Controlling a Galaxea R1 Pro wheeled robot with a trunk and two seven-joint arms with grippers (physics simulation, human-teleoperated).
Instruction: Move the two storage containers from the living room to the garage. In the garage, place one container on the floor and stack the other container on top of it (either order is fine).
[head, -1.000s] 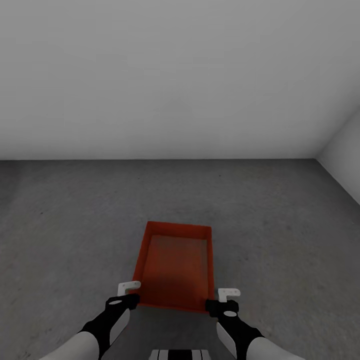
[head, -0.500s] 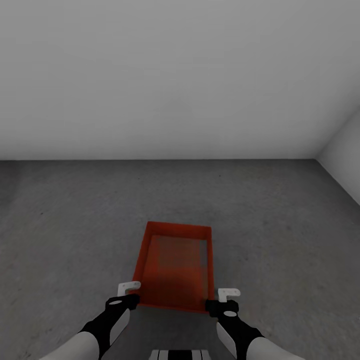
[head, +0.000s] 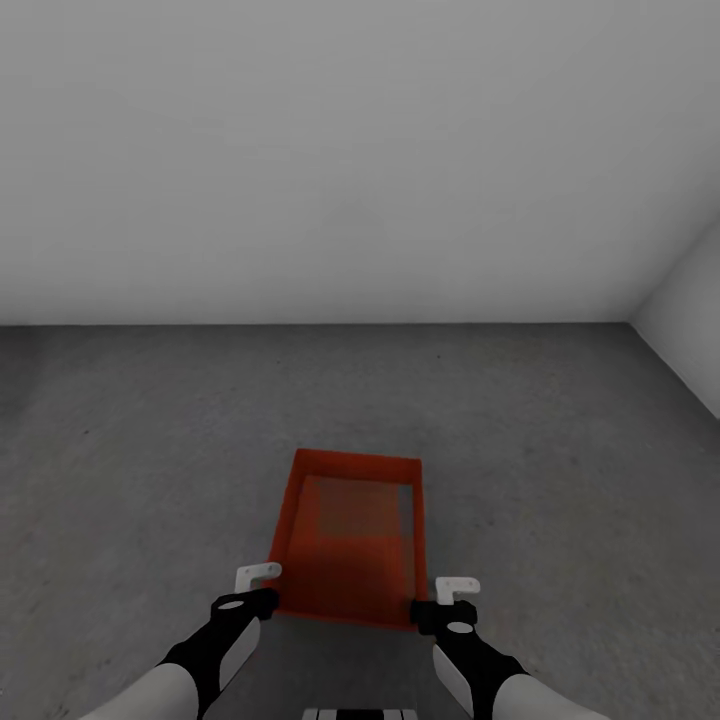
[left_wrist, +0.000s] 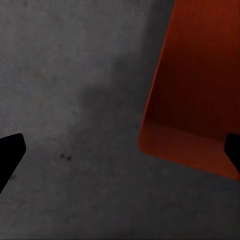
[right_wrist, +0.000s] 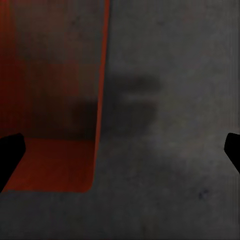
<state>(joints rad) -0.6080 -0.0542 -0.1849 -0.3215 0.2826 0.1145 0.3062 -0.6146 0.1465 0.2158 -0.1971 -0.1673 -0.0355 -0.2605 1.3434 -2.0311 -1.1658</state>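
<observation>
One red-orange open-topped storage container rests on the garage's dark grey concrete floor, straight ahead of me. My left gripper hovers at its near left corner and my right gripper at its near right corner. In the left wrist view the left gripper is open, with a container corner between its widely spread fingertips. In the right wrist view the right gripper is open too, with the container wall and corner toward one fingertip. Neither gripper holds anything.
A plain white wall runs across the back, beyond the container. A second white wall comes in at the right and meets it in a corner. Bare concrete surrounds the container on all sides.
The whole head picture has shifted slightly downward, so the camera moved. The container and both grippers keep nearly the same places relative to each other.
</observation>
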